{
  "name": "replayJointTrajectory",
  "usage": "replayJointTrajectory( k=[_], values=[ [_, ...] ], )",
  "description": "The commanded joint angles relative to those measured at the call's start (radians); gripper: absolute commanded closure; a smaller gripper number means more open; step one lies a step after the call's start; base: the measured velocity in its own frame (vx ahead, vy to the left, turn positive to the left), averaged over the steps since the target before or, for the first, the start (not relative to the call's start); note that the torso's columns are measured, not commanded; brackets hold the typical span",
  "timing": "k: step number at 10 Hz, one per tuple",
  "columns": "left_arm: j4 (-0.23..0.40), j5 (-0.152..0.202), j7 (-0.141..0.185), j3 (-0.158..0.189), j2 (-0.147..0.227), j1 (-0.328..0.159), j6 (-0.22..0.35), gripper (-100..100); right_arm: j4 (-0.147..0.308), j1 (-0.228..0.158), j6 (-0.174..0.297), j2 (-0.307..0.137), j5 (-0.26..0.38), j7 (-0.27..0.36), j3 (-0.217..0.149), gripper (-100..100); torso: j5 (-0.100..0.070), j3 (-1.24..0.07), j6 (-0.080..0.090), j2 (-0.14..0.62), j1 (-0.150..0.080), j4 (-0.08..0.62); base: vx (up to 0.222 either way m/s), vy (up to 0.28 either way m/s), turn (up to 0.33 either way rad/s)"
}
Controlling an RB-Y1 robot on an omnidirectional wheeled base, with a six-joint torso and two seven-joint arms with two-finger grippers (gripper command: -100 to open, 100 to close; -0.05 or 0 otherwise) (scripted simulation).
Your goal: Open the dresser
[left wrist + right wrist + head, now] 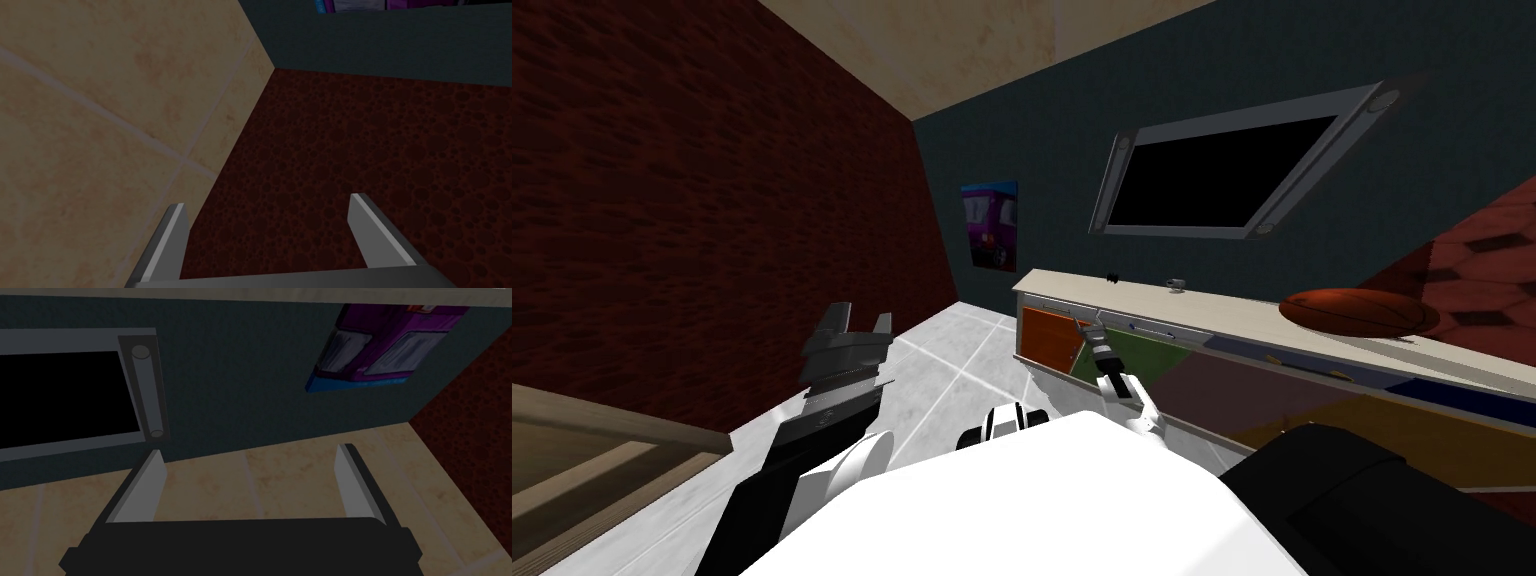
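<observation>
The dresser (1232,312) is long and low, with a cream top and drawer fronts in orange (1047,338), green, maroon, blue and yellow; a thin handle (1152,330) runs along an upper drawer. My right gripper (1086,324) is held out in front of its left end, by the seam between the orange and green fronts. In the right wrist view the right gripper (250,450) is open, holds nothing and faces the wall above the dresser. My left gripper (857,322) is raised at my left, away from the dresser, open and empty (267,201).
A brown ball (1360,312) and two small items (1174,285) rest on the dresser top. A grey-framed black screen (1227,175) and a purple picture (990,224) hang on the dark wall. A red brick wall stands at left, a dark bulky object (1362,500) at lower right.
</observation>
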Motion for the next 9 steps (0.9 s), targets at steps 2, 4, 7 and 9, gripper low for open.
replayJointTrajectory(
  k=[2,4,7,9],
  values=[
    [0.0,0.0,0.0,0.0,0.0,0.0,0.0,0,0.046,-0.014,-0.004,-0.006,0.016,0.092,-0.027,-100,-0.001,0.001,0.0,0.001,-0.003,0.001,0.034,0.094,0.054],
    [0.0,0.0,0.0,0.0,0.0,0.0,0.0,0,0.086,-0.029,-0.004,-0.016,0.027,0.151,-0.05,-100,0.0,0.0,0.0,0.0,0.001,0.0,0.047,0.127,0.044],
    [0.0,0.0,0.0,0.0,0.0,0.0,0.0,0,0.166,-0.059,-0.005,-0.039,0.047,0.238,-0.093,-100,-0.001,0.001,0.0,0.001,-0.002,0.0,0.047,0.129,0.046],
    [0.0,0.0,0.0,0.0,0.0,0.0,0.0,0,0.205,-0.074,-0.005,-0.052,0.055,0.292,-0.113,-100,-0.001,0.0,0.0,0.001,-0.004,0.0,0.059,0.104,0.039]
  ],
)
